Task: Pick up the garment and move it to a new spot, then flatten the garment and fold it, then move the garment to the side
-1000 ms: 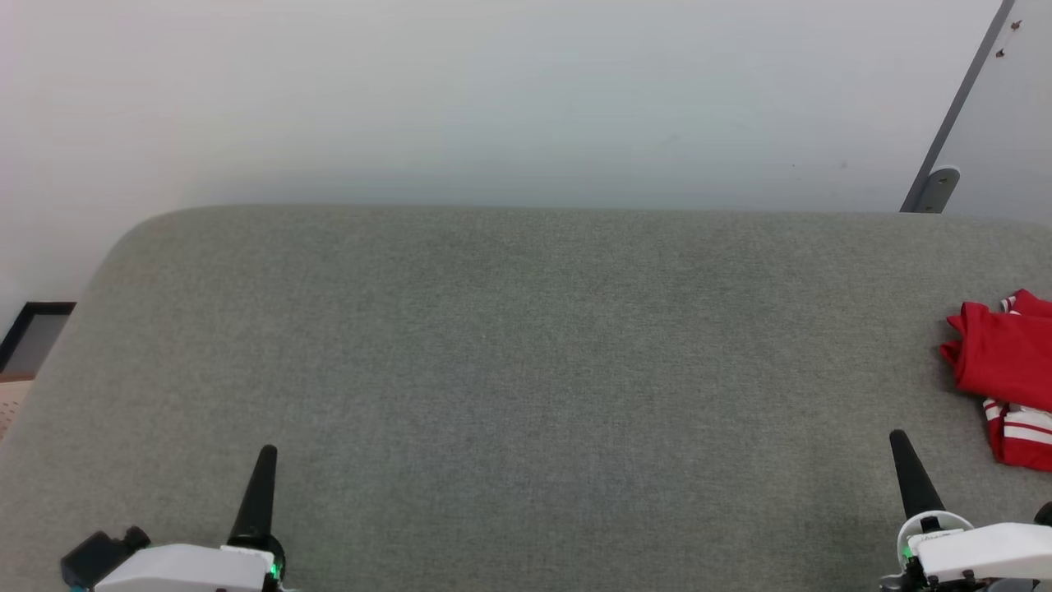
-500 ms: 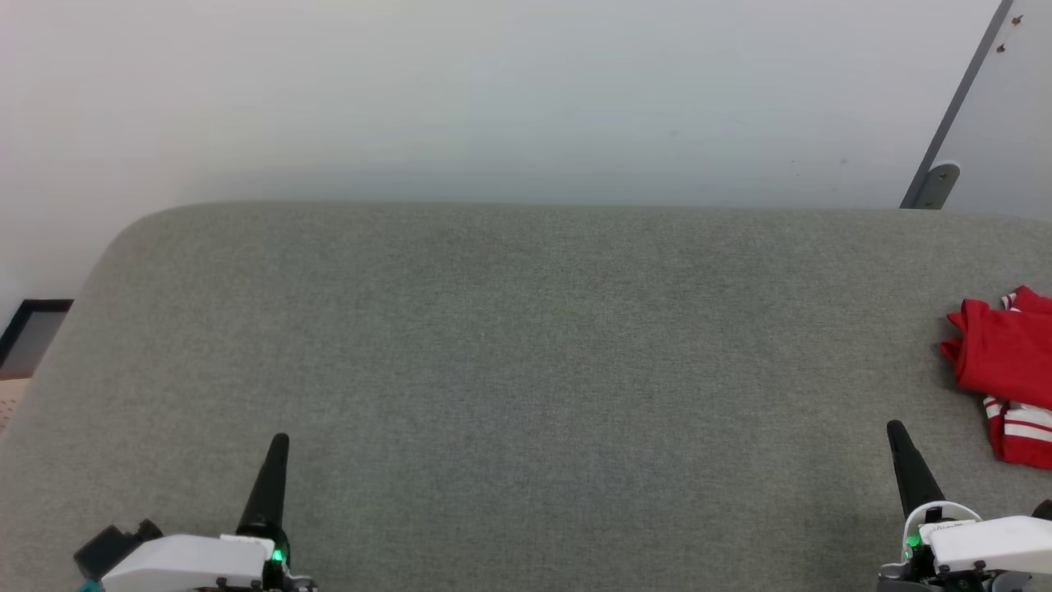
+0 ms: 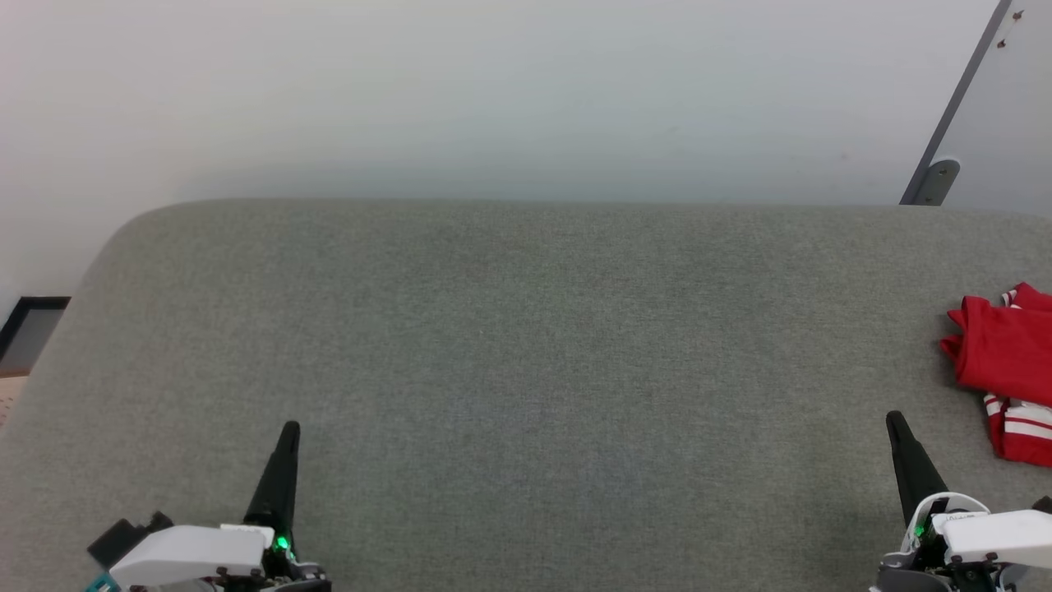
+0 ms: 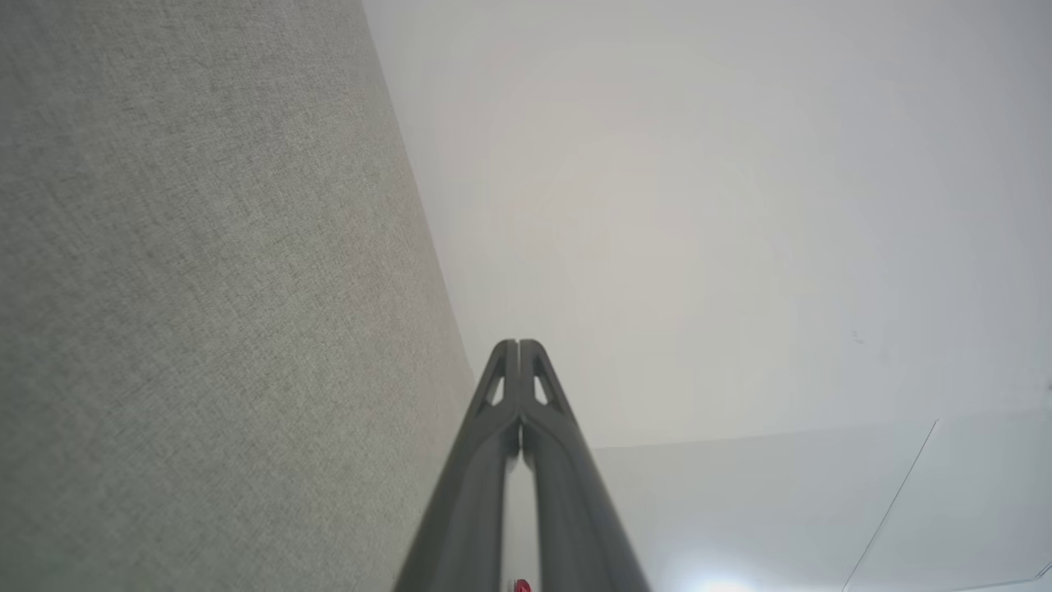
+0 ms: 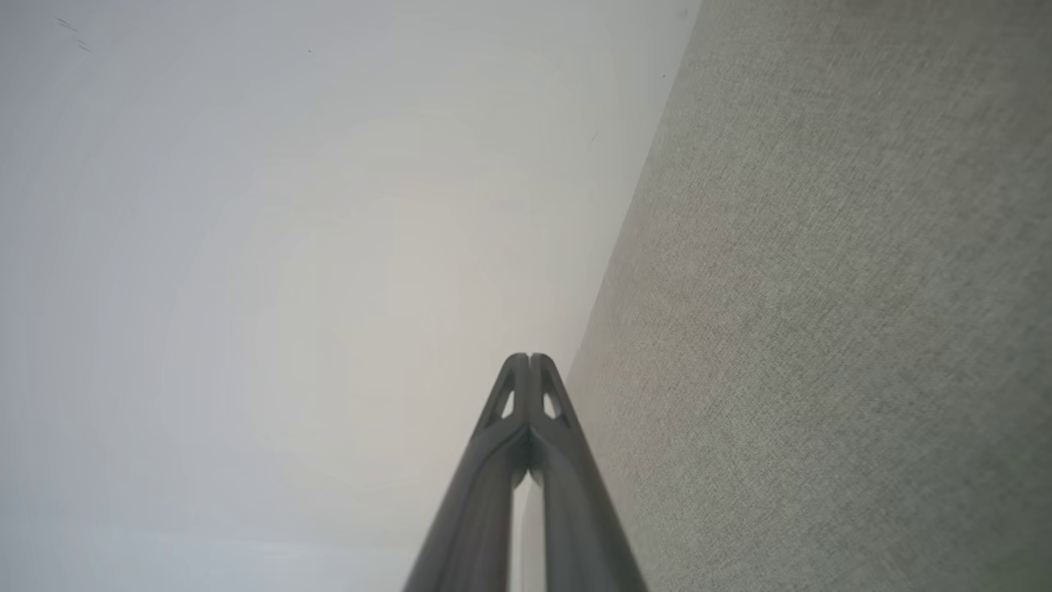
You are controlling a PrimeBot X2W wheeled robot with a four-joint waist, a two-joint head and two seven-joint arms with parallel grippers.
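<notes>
The garment (image 3: pixel 1003 362) is a folded red cloth with white-and-red striped trim. It lies on the grey fabric surface (image 3: pixel 526 345) at the head view's right edge, partly cut off by the frame. My right gripper (image 3: pixel 892 418) is shut and empty, low on the right, a short way left of and below the garment, not touching it. At the lower left my left gripper (image 3: pixel 289 427) is also shut and empty. In the wrist views, the left gripper (image 4: pixel 519 344) and the right gripper (image 5: pixel 530 358) each show their fingers pressed together along the surface's edge.
A pale wall rises behind the padded surface. A grey slanted bar with a bracket (image 3: pixel 937 177) stands at the top right. A dark frame (image 3: pixel 29 329) sits beyond the surface's left edge. The wide middle of the surface holds nothing.
Both grippers have edged forward, up the head view, the left one also a little to the right. The view itself has shifted slightly. The garment has not moved on the surface.
</notes>
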